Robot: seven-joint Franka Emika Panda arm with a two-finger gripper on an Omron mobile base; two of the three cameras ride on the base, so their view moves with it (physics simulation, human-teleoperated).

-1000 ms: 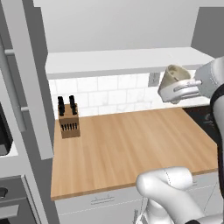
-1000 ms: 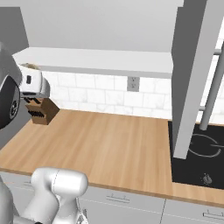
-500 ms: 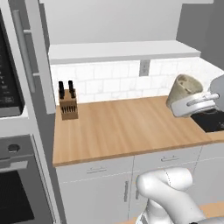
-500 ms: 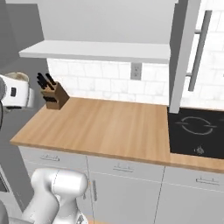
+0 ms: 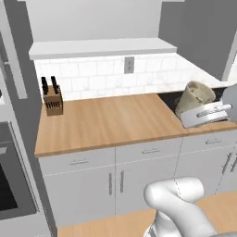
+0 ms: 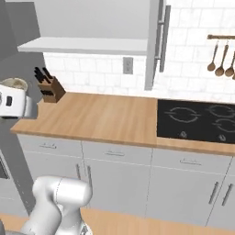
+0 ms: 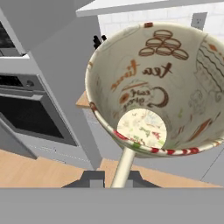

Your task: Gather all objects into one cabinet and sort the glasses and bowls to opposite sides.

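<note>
Gripping beige mug (image 7: 157, 87) in closed gripper (image 7: 111, 178)

Even flat light (rendered), soft shadows, sharp

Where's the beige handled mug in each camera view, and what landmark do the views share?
Left base view: beige handled mug at right edge, mid-height, carried by the gripper.
Right base view: its rim at left edge, above the hand.
Hand view: mug centre, mouth facing the camera.
Shared landmark: knife block.
</note>
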